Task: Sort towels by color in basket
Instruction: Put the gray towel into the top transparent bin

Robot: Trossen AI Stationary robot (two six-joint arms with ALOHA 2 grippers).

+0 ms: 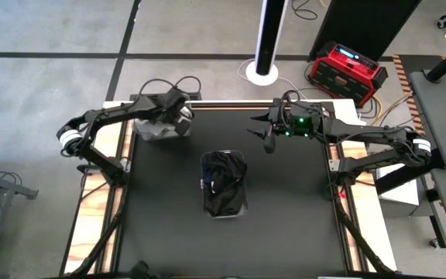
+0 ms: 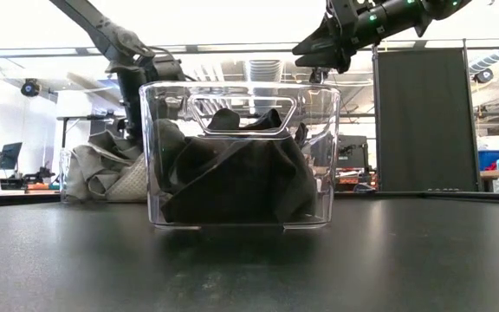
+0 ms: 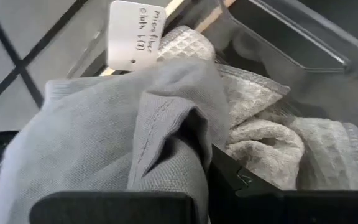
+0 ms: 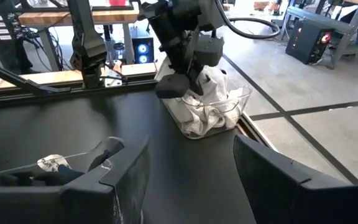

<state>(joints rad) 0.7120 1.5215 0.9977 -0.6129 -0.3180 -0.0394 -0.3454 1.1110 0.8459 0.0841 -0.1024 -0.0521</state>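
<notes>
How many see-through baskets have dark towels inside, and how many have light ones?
Clear plastic basket in the middle of the table holding dark towels: 1
Clear plastic basket at the table's back left corner holding light grey and white towels: 1
Total: 2 baskets

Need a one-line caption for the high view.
Left gripper in the light-towel bin, right gripper open above table, dark towels binned centrally.

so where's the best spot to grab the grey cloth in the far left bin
Probably the raised fold of the grey cloth, coming straight down from above. It sits heaped on top of the white waffle towels, and the clear bin walls block any approach from the side.
</notes>
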